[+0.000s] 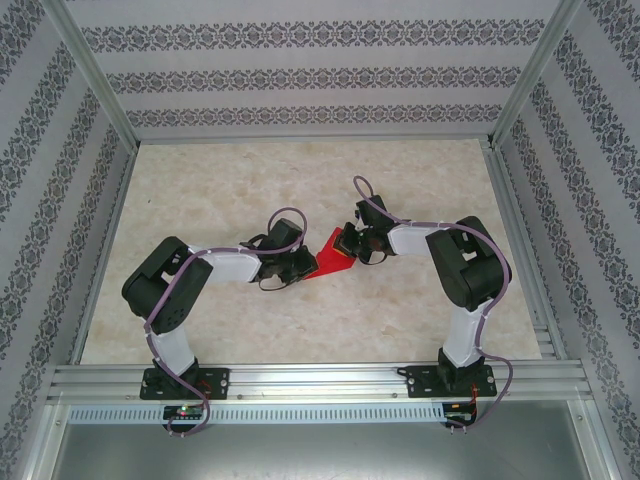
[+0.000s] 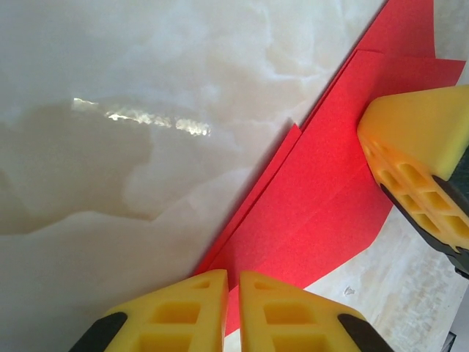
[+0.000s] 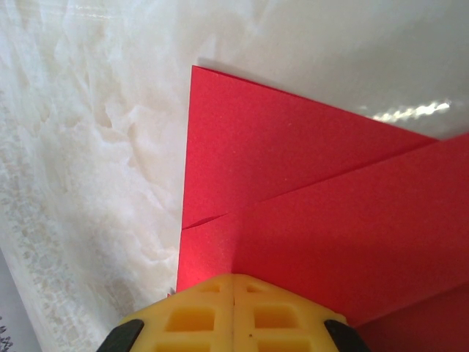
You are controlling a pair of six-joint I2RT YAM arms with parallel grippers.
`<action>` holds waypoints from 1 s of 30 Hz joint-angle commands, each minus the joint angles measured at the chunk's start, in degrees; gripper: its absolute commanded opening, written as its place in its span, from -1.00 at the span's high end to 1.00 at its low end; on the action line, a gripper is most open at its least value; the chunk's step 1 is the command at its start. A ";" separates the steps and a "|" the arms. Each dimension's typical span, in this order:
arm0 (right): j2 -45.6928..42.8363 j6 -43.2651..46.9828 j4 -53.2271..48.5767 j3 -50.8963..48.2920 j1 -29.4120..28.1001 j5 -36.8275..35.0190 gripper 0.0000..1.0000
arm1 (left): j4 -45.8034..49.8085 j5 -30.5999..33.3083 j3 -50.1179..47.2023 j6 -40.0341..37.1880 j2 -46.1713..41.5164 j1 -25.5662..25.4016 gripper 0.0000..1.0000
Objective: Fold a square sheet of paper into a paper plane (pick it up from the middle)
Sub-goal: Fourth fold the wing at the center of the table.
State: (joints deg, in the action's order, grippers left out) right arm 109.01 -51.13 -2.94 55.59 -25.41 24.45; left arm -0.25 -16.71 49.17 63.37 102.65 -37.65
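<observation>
While the square sheet of paper (image 1: 335, 262), already creased into overlapping red flaps, lies flat near the middle of the table (image 1: 300, 170), we note both arms reaching in to that middle. Left gripper (image 2: 232, 279): fingers nearly together with a thin slit between them, tips at the sheet's edge; they do not pinch it yet. Right gripper (image 3: 233, 279): fingers pressed fully together, gripping nothing, tips down on the sheet, towards the table's right side.

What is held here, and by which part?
Left pincer is not yet pinching the folded red paper at one edge; right pincer, shut, only presses on it.
</observation>
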 commanded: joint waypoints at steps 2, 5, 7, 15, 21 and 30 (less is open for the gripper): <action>4.45 0.68 -8.57 -2.97 -0.29 -8.19 0.97 | 5.48 2.92 -3.73 0.83 -0.73 -0.31 0.69; 4.45 0.91 -8.95 -3.11 -0.23 -8.35 0.98 | 6.93 3.69 -4.95 0.70 -1.95 -0.32 0.69; 4.37 1.03 -9.12 -3.11 -0.17 -8.36 0.98 | 8.20 4.01 -5.72 0.44 -2.95 -0.32 0.68; 3.93 1.45 -9.67 -3.26 0.16 -8.71 0.98 | 10.10 0.97 -4.03 -3.67 -6.75 0.02 0.73; 3.75 1.37 -9.63 -3.29 0.17 -8.64 0.98 | 6.65 -0.50 0.70 -5.81 -9.69 0.05 0.90; 3.93 1.21 -9.70 -3.00 0.18 -8.63 0.98 | -0.73 -4.82 6.59 -5.00 -1.20 -0.14 0.98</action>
State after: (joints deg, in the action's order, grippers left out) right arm 108.95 -50.94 -3.14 55.59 -25.41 24.18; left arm 2.72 -18.83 53.36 59.35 98.41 -37.63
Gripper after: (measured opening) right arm 0.043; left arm 0.066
